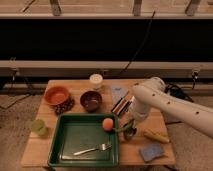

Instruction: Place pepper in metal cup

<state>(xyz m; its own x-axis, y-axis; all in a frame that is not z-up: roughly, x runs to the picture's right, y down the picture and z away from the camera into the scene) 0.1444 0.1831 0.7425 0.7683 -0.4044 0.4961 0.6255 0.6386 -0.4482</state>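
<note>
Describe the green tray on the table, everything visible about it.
The green tray is a shallow rectangular dish with raised walls, plastic-looking, lying flat at the table's front. Inside it are a fork and, at its right rear corner, an orange ball. The gripper is just off that corner, by the metal cup.

Test-lab setting: a small wooden table [75, 90] stands against a dark window wall with metal rails [60, 64] and trailing cables [142, 40]; the gripper [131, 126] works over staged tableware.
</note>
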